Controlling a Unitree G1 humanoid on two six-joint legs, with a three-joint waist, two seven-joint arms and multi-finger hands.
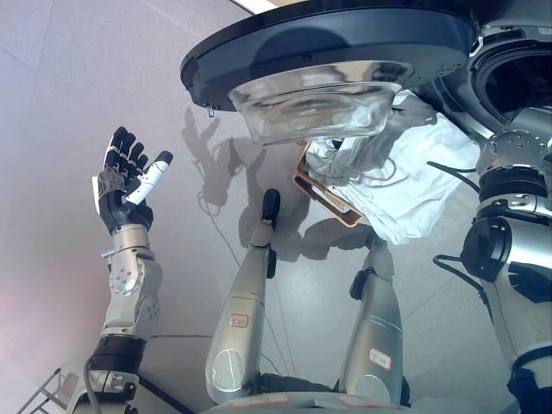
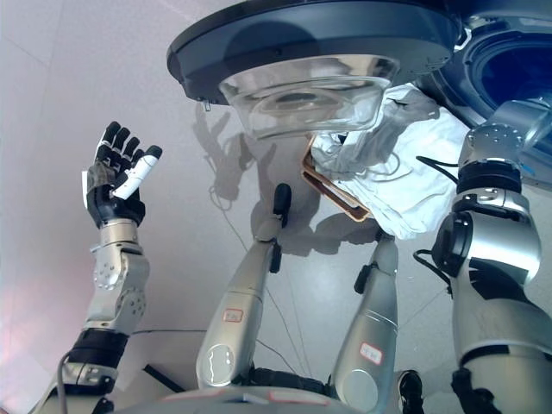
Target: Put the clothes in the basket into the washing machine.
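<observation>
Left hand [image 1: 125, 185], raised over the floor [image 1: 69, 78] at my left, has its fingers spread wide and holds nothing; my right hand is out of sight, only the arm showing at right. White clothes [image 1: 405, 185] lie heaped over one brown basket [image 1: 323, 197] beneath the open washing machine door [image 1: 328, 43], one heap whose garments I cannot count. Judged soft, light and limp, they should be pinched at a raised fold.
</observation>
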